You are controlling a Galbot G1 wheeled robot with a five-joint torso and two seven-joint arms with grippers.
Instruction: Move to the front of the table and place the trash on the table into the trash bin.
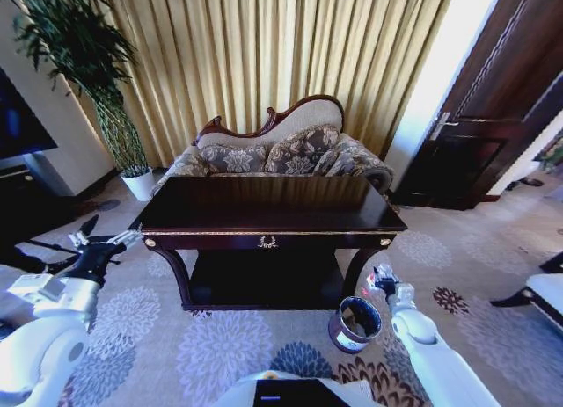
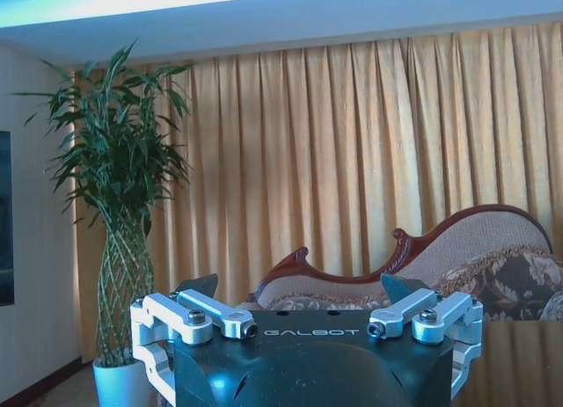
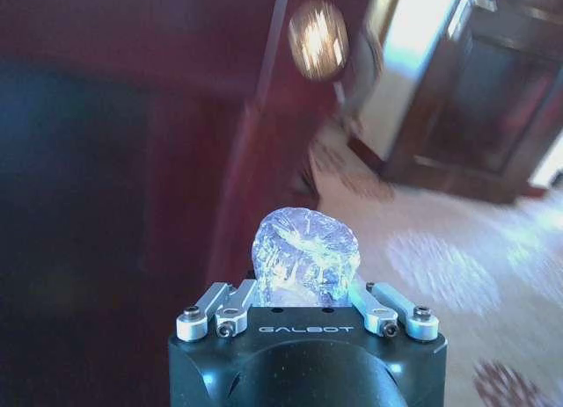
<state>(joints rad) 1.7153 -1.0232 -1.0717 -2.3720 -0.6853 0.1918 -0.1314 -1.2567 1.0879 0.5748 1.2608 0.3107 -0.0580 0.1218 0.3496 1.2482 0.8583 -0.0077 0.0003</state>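
The dark glossy table [image 1: 264, 205] stands straight ahead, and its top looks bare. On the carpet by its front right leg sits the small dark round trash bin [image 1: 355, 324] with a white label. My right gripper [image 1: 383, 282] hovers just above and to the right of the bin. In the right wrist view that gripper [image 3: 303, 288] is opening around a clear crumpled plastic bottle [image 3: 305, 247], with the table leg behind it. My left gripper [image 1: 106, 236] is held open left of the table's front left corner. The left wrist view shows the left gripper [image 2: 299, 288] with its fingers spread and nothing between them.
A patterned sofa [image 1: 281, 152] stands behind the table against gold curtains. A tall plant in a white pot [image 1: 139, 183] is at the back left. A dark door [image 1: 493, 117] is at the right. A white seat edge [image 1: 545, 293] shows far right.
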